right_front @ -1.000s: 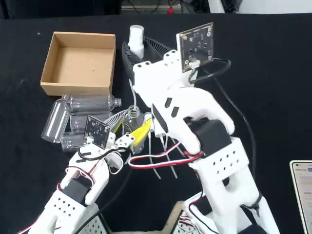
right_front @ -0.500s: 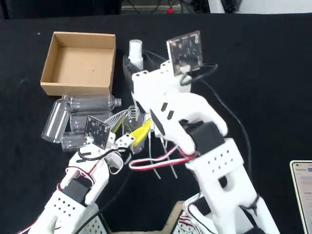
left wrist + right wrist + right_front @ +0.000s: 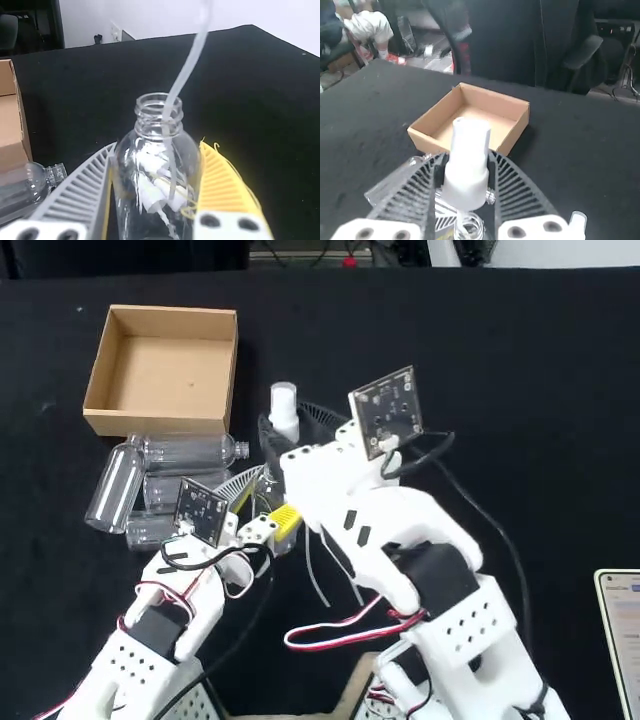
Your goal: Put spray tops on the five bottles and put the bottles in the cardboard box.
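— As the table (image 3: pixel 560 390) is read from the left, what is met first?
— A box (image 3: pixel 160 368) is seen, open side up. Just in front of it, clear bottles (image 3: pixel 190 452) are laid on their sides, close together.
— And what is held by the left gripper (image 3: pixel 158 165)?
— An upright bottle (image 3: pixel 159 112) is clamped between its grey and yellow fingers, pressed at the shoulder from both sides. It is set just right of the lying ones and outside the box. Its neck is open.
— Is anything seen inside it?
— A thin tube (image 3: pixel 186 82) is passed down through the neck into the body.
— What is carried by the right gripper (image 3: pixel 465 159)?
— A white top (image 3: pixel 468 147) is pinched between its ribbed fingers, upright, nozzle end up. It is held over the bottle's mouth and is not seated on the neck. From above, it is placed to the right of the box's near corner.
— And further right?
— Loose tubes (image 3: pixel 316 575) are left on the cloth between the two arms, and a lit screen (image 3: pixel 620 640) is cut off by the right edge.
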